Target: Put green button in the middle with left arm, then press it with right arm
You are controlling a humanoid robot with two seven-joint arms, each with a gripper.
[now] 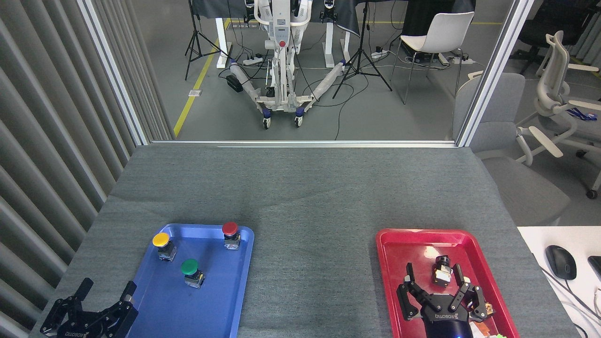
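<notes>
White ROBOTIQ lettering reads on both black two-finger grippers: left gripper (96,300) at the blue tray's (159,319) near-left corner, fingers spread, holding nothing; right gripper (439,291) over the red tray (399,244), fingers splayed around empty air just short of a small black-and-silver block (441,272). Green button (191,272) stands upright inside the blue tray, round glossy cap up on a square black-and-silver base, with the yellow button (162,245) and red button (230,234) farther back. Grey felt-like middle (312,263) between the smooth plastic trays lies bare.

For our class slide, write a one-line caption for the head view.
Green button waits in the blue tray; left tool and right tool open.
</notes>
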